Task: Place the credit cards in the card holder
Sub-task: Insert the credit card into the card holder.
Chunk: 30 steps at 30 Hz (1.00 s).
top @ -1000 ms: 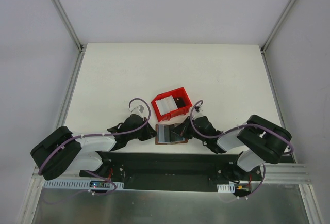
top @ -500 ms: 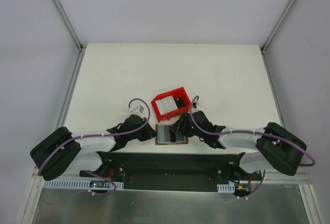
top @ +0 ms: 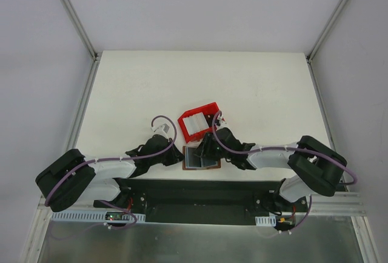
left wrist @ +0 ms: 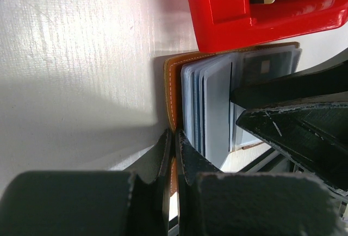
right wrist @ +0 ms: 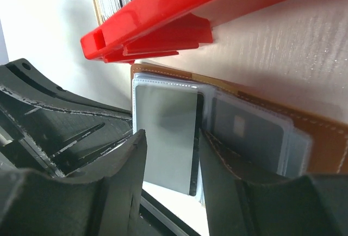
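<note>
Brown leather card holder [top: 200,157] is lying open at the table's near edge, just in front of a red tray [right wrist: 157,16]. It is already carrying at least two credit cards [right wrist: 247,132] in its clear sleeves, while more cards [top: 194,125] are standing in the tray, so the job is looking partly done. Left claw [left wrist: 174,138] is pinching the holder's stitched edge tightly, while right claw [right wrist: 173,138] is hovering with jaws partly apart either side of a grey card [right wrist: 166,116], contact unclear.
</note>
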Tool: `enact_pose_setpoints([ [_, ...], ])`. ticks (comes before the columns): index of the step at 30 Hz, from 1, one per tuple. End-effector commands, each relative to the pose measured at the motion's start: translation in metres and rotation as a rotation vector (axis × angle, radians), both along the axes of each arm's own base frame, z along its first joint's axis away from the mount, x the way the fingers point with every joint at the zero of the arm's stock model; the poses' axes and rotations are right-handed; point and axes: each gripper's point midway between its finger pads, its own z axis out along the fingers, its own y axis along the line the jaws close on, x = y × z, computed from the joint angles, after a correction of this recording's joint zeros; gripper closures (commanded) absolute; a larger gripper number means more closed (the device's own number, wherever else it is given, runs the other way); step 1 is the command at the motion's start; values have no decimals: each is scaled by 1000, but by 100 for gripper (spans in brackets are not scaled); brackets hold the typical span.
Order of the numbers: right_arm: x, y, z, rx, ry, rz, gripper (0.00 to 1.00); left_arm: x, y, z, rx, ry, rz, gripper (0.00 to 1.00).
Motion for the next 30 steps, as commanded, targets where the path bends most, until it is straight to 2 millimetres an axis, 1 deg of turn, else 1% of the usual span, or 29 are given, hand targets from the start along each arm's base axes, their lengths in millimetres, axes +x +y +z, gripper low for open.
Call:
enact_pose_setpoints([
  [1, -5, 22, 16, 67, -15, 70, 55, -36, 48, -51, 221, 142, -19, 100],
  [6, -7, 28, 21, 93, -15, 90, 56, -35, 47, -51, 223, 140, -21, 100],
  [9, -4, 23, 26, 92, -48, 88, 55, -35, 47, -49, 216, 134, -20, 100],
  [11, -1, 18, 38, 85, -99, 97, 53, -34, 46, -47, 211, 128, -19, 100],
  [12, 2, 12, 45, 66, -119, 96, 52, -33, 45, -45, 208, 121, -22, 100],
  [13, 6, 7, 58, 58, -152, 97, 50, -32, 45, -42, 204, 114, -24, 100],
  [14, 8, 2, 61, 26, -166, 105, 49, -32, 44, -40, 201, 108, -26, 100],
  [16, 15, -7, 79, -1, -208, 117, 47, -28, 42, -33, 186, 85, -26, 100],
  [17, 19, -9, 87, -14, -229, 123, 46, -27, 40, -30, 181, 73, -30, 100],
  [18, 28, -16, 93, -45, -264, 100, 45, -26, 40, -28, 182, 68, -32, 100],
  [20, 40, -25, 104, -81, -295, 87, 39, -24, 39, -23, 179, 55, -35, 100],
  [22, 51, -28, 110, -104, -308, 105, 32, -23, 38, -21, 177, 49, -36, 100],
  [23, 53, -28, 112, -109, -285, 138, 30, -22, 38, -20, 175, 45, -37, 100],
  [24, 58, -32, 111, -138, -272, 134, 30, -21, 37, -19, 172, 42, -39, 100],
  [27, 74, -32, 116, -155, -288, 137, 27, -21, 37, -20, 177, 44, -39, 100],
  [30, 90, -32, 118, -161, -268, 142, 23, -19, 34, -17, 173, 34, -52, 100],
])
